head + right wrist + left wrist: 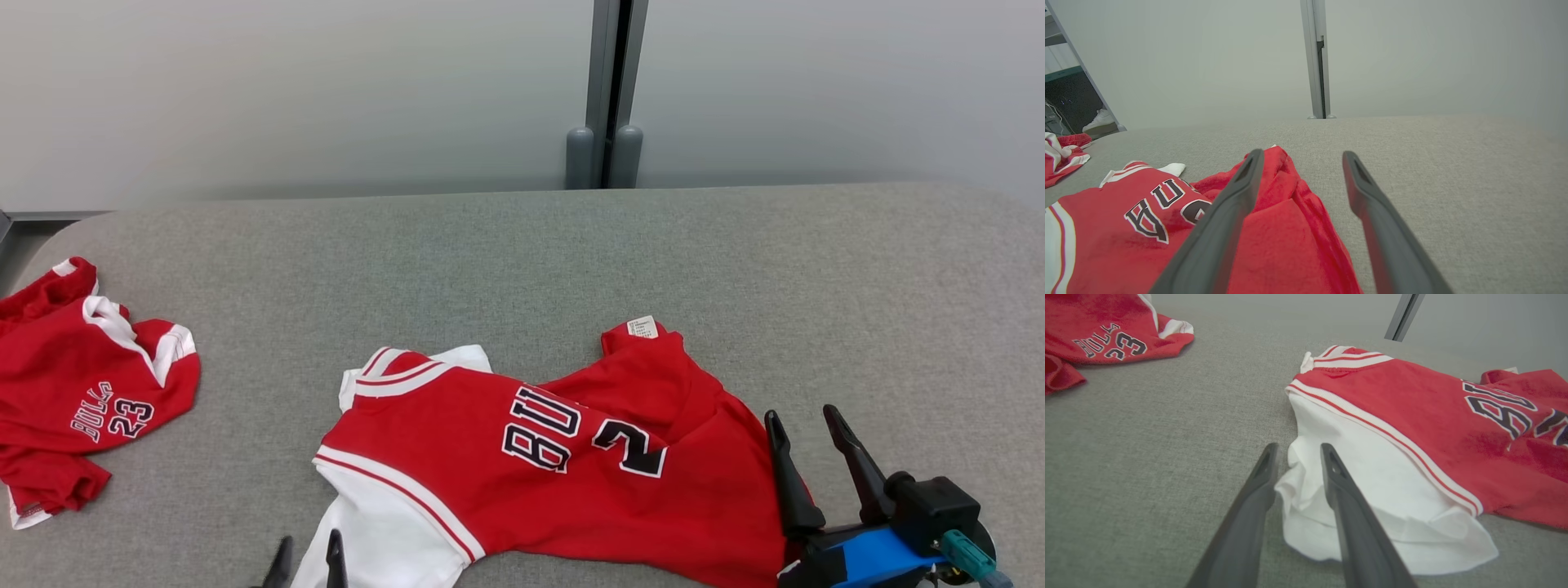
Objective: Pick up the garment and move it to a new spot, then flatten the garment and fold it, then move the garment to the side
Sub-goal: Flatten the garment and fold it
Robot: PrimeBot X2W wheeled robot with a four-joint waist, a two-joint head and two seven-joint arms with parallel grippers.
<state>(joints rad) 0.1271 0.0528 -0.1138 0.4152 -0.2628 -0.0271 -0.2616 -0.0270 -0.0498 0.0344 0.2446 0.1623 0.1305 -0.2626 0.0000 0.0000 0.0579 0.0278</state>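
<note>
Left gripper (1298,451) sat narrowly parted; we saw the white sleeve (1372,490) edge loose between its fingers, nothing pinched. Right gripper (1302,157) gaped wide and empty, straddling the hem of the red Bulls jersey (571,474), which lay rumpled mid grey cushion (522,261). Second jersey (73,384) lay well apart, far left.
</note>
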